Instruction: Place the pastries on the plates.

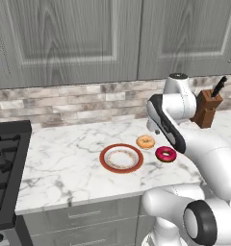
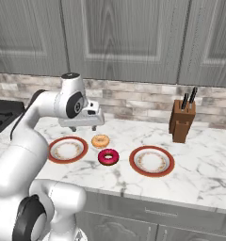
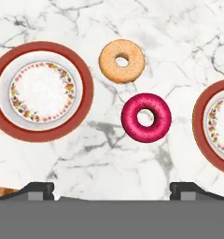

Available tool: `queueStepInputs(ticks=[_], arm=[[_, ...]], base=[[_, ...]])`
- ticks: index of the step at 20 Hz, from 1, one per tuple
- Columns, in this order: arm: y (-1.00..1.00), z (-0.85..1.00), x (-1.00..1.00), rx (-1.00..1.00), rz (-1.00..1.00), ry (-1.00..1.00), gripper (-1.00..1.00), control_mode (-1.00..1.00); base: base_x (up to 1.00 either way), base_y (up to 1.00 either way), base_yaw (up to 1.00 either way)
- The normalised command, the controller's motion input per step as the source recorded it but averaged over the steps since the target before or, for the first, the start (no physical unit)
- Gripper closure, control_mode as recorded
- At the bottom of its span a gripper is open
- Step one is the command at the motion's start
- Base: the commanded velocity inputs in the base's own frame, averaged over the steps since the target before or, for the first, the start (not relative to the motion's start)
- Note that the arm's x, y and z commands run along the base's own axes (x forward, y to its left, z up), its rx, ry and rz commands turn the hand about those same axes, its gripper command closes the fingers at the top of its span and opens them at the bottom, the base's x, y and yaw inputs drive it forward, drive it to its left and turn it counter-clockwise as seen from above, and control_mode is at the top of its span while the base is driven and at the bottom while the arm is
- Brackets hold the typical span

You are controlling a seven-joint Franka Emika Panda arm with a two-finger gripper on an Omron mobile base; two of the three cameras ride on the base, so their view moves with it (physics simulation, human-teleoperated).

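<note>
You are at the start: both doughnuts lie on the marble counter [image 2: 204,179] between the plates, and neither is plated. Your gripper [image 2: 82,127] hangs above them with its jaws spread wide, holding nothing. Next, descend over the pink-iced doughnut [image 3: 146,117] and close on its ring. The plain doughnut [image 3: 122,61] sits just beside it. The left plate [image 3: 81,107] and right plate [image 3: 201,126] hold nothing.
</note>
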Motion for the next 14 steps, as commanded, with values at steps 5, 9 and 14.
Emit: queueStepInputs(ticks=[5, 9, 14], arm=[[-0.2, -0.41, 0.2, 0.0, 0.01, 0.0, -1.0, -1.0], [-0.07, -0.46, 0.47, 0.0, 0.0, 0.0, -1.0, -1.0], [-0.16, -0.22, 0.59, 0.0, 0.0, 0.01, -1.0, -1.0]], base=[[0.0, 0.0, 0.0], [0.0, 0.0, 0.0], [0.0, 0.0, 0.0]])
